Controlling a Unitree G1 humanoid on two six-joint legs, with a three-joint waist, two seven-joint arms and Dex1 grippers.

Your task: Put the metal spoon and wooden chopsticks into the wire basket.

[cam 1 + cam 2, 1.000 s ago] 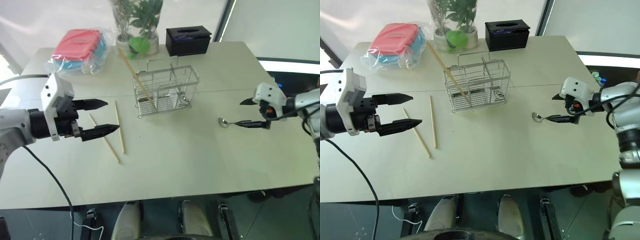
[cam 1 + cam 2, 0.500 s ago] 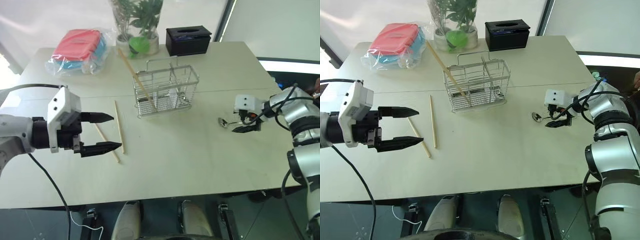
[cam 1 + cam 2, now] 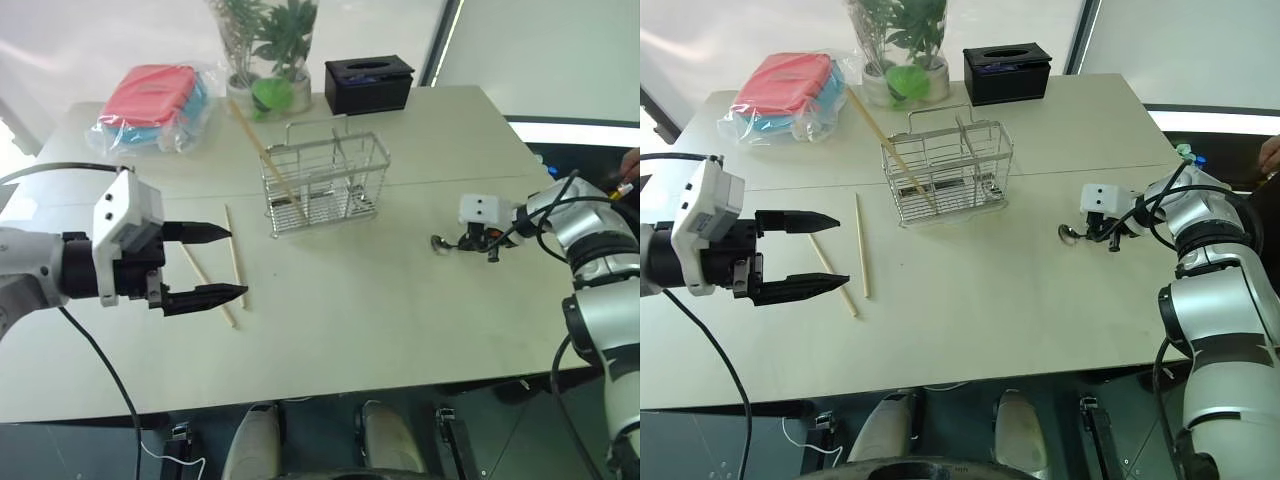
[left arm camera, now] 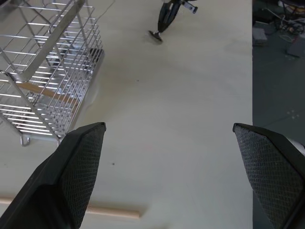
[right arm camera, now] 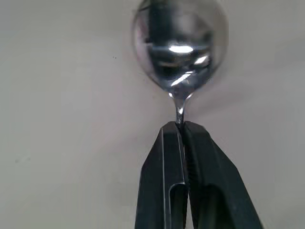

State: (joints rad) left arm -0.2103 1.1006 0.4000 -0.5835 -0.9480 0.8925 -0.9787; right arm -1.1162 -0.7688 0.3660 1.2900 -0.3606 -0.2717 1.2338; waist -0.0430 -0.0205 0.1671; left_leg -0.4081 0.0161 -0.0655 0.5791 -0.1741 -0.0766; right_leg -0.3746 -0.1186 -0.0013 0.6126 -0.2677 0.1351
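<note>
Presently the table (image 3: 400,330) carries the wire basket (image 3: 325,185) at its far centre, with one wooden chopstick leaning in the left compartment. Two more wooden chopsticks (image 3: 233,262) lie flat on the table to the left of the basket and nearer, close together.

Left gripper (image 3: 212,265) hovers above that pair, jaws wide and empty.

Right gripper (image 5: 183,131) is on the right side of the table, jaws closed on the handle of the metal spoon (image 5: 179,45), close behind the bowl. The bowl appears to rest on the table surface.

Handling assessment: the spoon is light, rigid and polished, so likely to slip or pivot in a narrow pinch; a hold on the thin handle is the sensible one. The chopsticks are light, stiff and prone to roll; a grip near mid-length would balance them.
</note>
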